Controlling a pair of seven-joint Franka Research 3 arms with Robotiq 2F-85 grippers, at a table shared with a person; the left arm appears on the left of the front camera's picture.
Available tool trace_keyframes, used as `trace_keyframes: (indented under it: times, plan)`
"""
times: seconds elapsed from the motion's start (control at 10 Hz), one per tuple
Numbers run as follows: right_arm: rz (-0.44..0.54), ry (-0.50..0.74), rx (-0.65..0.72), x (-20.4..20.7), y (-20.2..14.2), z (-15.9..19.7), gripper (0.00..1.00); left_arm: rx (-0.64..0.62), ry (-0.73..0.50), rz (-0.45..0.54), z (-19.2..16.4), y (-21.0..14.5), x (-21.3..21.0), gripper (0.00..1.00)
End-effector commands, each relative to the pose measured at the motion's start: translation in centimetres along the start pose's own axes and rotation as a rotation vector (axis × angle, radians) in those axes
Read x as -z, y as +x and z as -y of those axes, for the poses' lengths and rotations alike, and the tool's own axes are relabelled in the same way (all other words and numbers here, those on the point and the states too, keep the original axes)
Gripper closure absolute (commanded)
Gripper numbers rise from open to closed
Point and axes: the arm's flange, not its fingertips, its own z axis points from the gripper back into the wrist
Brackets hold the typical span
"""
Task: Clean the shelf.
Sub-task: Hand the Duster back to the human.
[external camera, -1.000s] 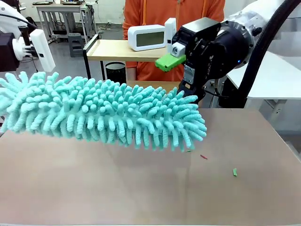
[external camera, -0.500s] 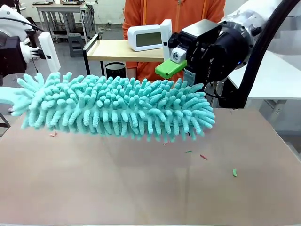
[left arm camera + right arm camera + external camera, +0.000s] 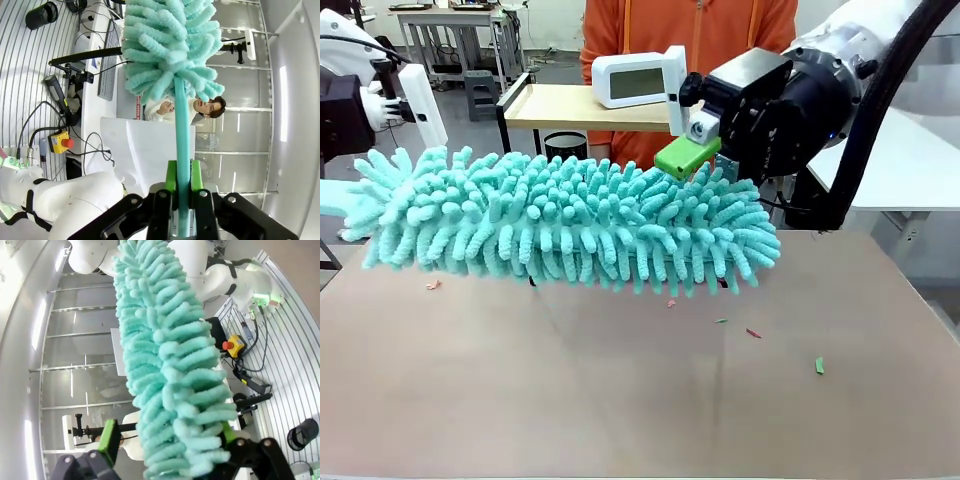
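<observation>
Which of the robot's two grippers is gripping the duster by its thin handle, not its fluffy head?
The left gripper, whose green pads pinch the teal duster by its handle; the right gripper straddles the fluffy head.

Bright, even overhead light; wrist views bend strongly at edges.

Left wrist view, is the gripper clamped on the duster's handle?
Yes, the left gripper has its green pads pressed against both sides of the duster's thin teal handle.
</observation>
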Motion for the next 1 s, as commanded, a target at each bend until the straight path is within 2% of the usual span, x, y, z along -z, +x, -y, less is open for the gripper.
trace_keyframes:
  times: [0.0, 0.1, 0.2, 0.4, 0.5, 0.6, 0.9]
  plan:
    - [-0.039, -0.009, -0.045, -0.11, -0.02, -0.26, 0.56, 0.007, -0.017, 0.014, 0.45, -0.06, 0.22, 0.88]
    - [-0.045, -0.01, -0.045, -0.04, -0.09, -0.27, 0.85, 0.006, -0.016, 0.015, 0.45, -0.1, 0.26, 0.88]
    - [-0.046, -0.013, -0.043, 0.01, -0.04, -0.24, 1.0, 0.005, -0.016, 0.013, 0.43, -0.01, 0.3, 0.88]
    - [-0.045, -0.01, -0.04, 0.02, 0.02, -0.15, 1.0, 0.006, -0.015, 0.017, 0.44, -0.07, 0.34, 0.88]
    - [-0.045, -0.008, -0.041, 0.05, 0.01, -0.2, 0.91, 0.007, -0.017, 0.017, 0.48, -0.01, 0.39, 0.88]
    - [-0.042, -0.011, -0.041, 0.03, 0.06, -0.15, 1.0, 0.004, -0.015, 0.01, 0.51, 0.03, 0.44, 0.88]
    - [-0.046, -0.009, -0.04, 0.06, 0.05, -0.07, 1.0, 0.001, -0.015, 0.0, 0.46, 0.0, 0.55, 0.88]
